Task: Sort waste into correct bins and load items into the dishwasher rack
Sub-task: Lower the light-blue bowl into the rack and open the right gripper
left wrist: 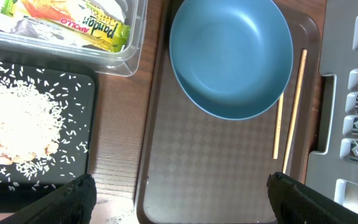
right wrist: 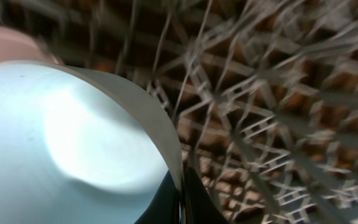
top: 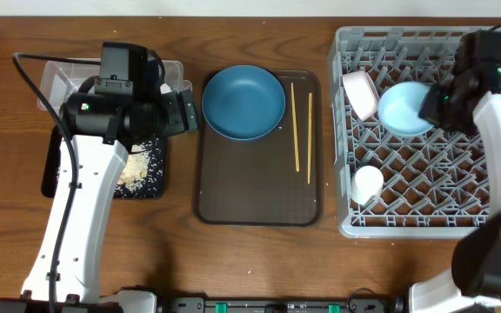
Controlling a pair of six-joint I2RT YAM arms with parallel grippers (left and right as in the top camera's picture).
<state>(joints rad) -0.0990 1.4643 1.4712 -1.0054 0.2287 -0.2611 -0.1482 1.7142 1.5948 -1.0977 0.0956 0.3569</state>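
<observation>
The dark blue bowl (top: 243, 102) lies on the brown serving tray (top: 259, 209), with two chopsticks (top: 295, 126) beside it to the right. My left gripper (left wrist: 179, 205) is open and empty, above the tray's left edge. My right gripper (right wrist: 182, 199) is shut on the rim of the pale blue bowl (right wrist: 61, 143) and holds it over the grey dishwasher rack (top: 424, 217). The white bowl (top: 361, 94) stands on edge in the rack. The snack wrapper (left wrist: 95, 25) lies in the clear tub (left wrist: 129, 59). White rice (left wrist: 17, 121) covers the black tray (left wrist: 79, 93).
A small white cup (top: 368, 183) sits in the rack's front left. The left arm's body hides most of the clear tub in the overhead view. Bare wooden table lies in front of the trays.
</observation>
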